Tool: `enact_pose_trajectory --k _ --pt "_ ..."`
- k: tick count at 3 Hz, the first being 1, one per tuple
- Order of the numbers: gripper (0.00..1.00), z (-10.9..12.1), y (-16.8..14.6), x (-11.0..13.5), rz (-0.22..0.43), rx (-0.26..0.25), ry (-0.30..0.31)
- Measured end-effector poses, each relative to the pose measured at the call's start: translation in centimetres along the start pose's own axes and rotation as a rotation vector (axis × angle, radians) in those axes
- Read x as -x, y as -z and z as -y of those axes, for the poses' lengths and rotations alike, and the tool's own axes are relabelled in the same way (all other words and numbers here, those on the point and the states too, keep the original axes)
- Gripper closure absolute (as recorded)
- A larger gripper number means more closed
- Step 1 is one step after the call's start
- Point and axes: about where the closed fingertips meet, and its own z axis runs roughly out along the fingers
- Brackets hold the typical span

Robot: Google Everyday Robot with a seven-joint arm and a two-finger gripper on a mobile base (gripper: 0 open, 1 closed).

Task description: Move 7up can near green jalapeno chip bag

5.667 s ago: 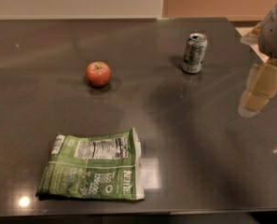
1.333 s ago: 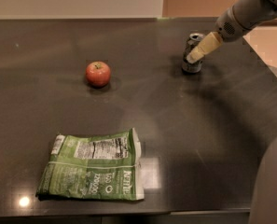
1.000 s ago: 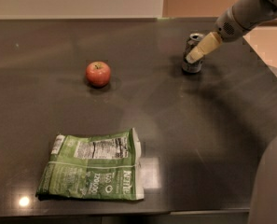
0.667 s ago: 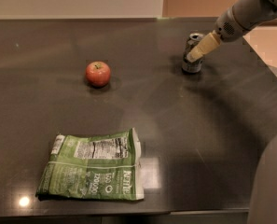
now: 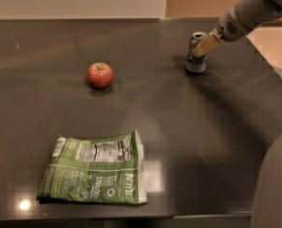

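My jaws are at the far right of the surface, right against the 7up can. They come in from the upper right and overlap the can's upper part. They are about a third open and still closing, but I cannot tell whether they have hold of the can or only lie against it.

The can stands upright near the back right. The green jalapeno chip bag lies flat at the front left, well apart from it, so the whole carry is yet to be done.

I think the first risk is the grip. I meet the can high up, and if I close off-centre or only graze it, a light, tall can may tip and roll away across the smooth surface. If I lift with a weak hold, it may slip out on the long diagonal trip.

The apple sits left of the can, off the straight line to the bag, but a wide sweep of my arm could knock it.

The bag is crinkled and uneven. If I set the can down on its edge rather than beside it, the can would likely topple.
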Motion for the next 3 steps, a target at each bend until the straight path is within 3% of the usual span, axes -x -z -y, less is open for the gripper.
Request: enact_pose_trajectory --k 1,2,3 --pt "0.88 -0.6 0.3 0.6 0.024 0.016 0.007" --pt "1.0 -2.1 1.3 1.3 0.061 0.044 0.029" --pt "1.0 -5.0 3.1 1.9 0.107 0.085 0.068"
